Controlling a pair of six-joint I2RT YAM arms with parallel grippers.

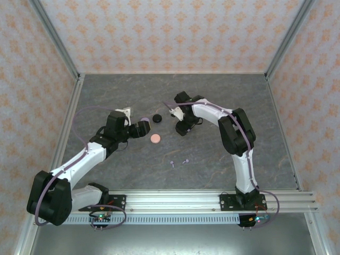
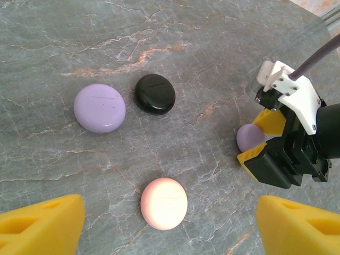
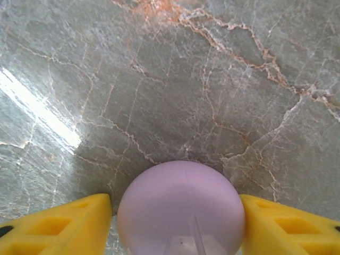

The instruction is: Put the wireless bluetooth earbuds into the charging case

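Two tiny lavender earbuds [image 1: 172, 163] [image 1: 185, 161] lie on the table in front of the arms. In the left wrist view a closed pink charging case [image 2: 163, 203] sits between the wide-apart fingers of my open left gripper [image 2: 170, 215], untouched. Beyond it lie a closed lavender case [image 2: 99, 108] and a black case [image 2: 154, 94]. My right gripper [image 3: 178, 223] straddles a second lavender case [image 3: 180, 210]. Its right finger meets the case and a sliver of table shows at the left finger [image 3: 79, 223]. That same gripper [image 2: 260, 139] with its case [image 2: 248, 136] appears in the left wrist view.
Seen from above, the pink case [image 1: 155, 138] and the black case [image 1: 156, 118] lie between my left gripper [image 1: 141, 127] and right gripper [image 1: 180, 126]. Patterned walls enclose the marbled grey table [image 1: 239, 101]. The arms' mounting rail [image 1: 175, 201] runs along the near edge.
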